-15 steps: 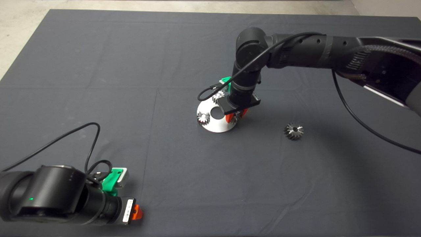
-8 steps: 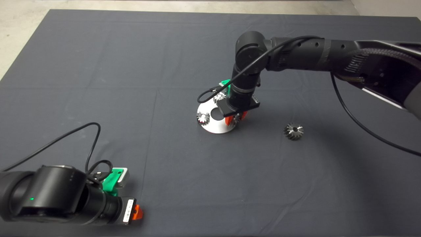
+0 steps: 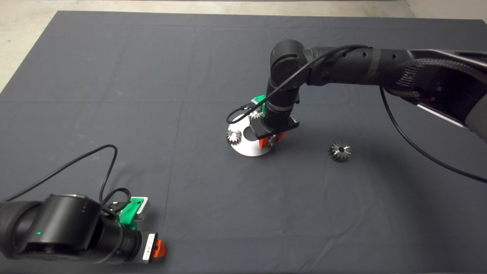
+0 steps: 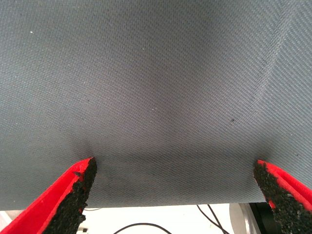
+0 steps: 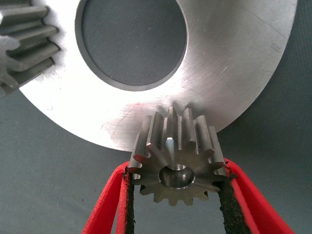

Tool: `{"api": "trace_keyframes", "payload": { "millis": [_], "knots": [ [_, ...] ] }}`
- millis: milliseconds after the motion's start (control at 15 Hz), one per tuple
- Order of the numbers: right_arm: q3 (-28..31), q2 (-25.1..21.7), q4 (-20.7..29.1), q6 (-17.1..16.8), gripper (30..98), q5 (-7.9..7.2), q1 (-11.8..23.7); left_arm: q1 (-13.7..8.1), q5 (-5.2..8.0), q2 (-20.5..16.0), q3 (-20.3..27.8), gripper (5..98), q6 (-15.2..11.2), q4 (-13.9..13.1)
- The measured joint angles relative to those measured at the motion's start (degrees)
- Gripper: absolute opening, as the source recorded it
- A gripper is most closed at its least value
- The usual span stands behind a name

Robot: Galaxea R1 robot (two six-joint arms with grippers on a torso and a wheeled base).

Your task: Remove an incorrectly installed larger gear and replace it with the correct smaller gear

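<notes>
My desk (image 3: 114,76), under its dark mat, carries everything. My right arm reaches in from the right and bends down over the round steel plate (image 3: 249,148) near the middle; I judge the vertical approach is meant to set a gear straight down onto its seat. My left pincer (image 3: 159,249) waits at the near left edge, fingers spread wide over bare mat, out of the way. The larger gear (image 3: 339,152) lies alone on the mat to the right of the plate, well apart from it, so it is already off. My right pincer (image 5: 178,195) is clamped on the smaller gear (image 5: 176,163), pads pressing its toothed sides, holding it at the plate's near right rim. Two other small gears (image 3: 234,136) sit on the plate's left and far sides. Compared with a second ago, my right wrist has shifted slightly left and the plate seems nudged left with it; the larger gear has not moved.
</notes>
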Motion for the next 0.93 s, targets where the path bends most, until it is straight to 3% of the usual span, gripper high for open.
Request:
{"api": "trace_keyframes", "payload": {
  "millis": [733,933],
  "knots": [
    [0.99,-0.07,0.77,0.45,43.5,-0.22,0.02,0.02,0.00,0.00,0.00,83.9,0.00,0.06],
    [1.11,-0.07,0.85,0.45,50.7,-0.20,0.02,0.02,0.00,0.00,0.00,83.9,0.00,0.10]
  ]
}}
